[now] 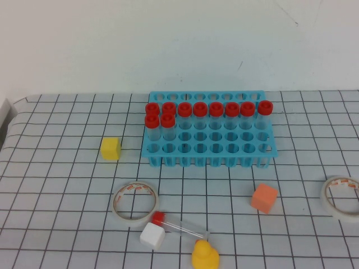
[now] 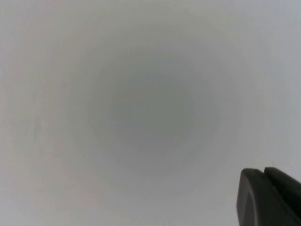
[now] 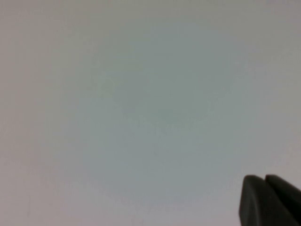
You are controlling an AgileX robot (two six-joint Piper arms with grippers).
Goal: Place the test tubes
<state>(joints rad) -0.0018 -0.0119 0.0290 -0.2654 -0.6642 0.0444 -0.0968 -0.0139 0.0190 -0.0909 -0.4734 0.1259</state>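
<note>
Left gripper (image 2: 262, 175) pressed together, right gripper (image 3: 264, 179) likewise; each caught only by own wrist view, facing blank pale surface. Table seen from high view alone: loose test tube (image 1: 178, 223) lying near centre, red cap leftward, just beside white cube (image 1: 152, 235). Blue rack (image 1: 207, 161) farther back, ten capped tubes (image 1: 200, 109) upright. Red print on tape roll (image 1: 135, 203) unreadable.

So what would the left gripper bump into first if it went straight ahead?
Only a plain pale surface shows ahead of the shut left gripper; how far is unclear. The right gripper faces the same, both outside the high view.
</note>
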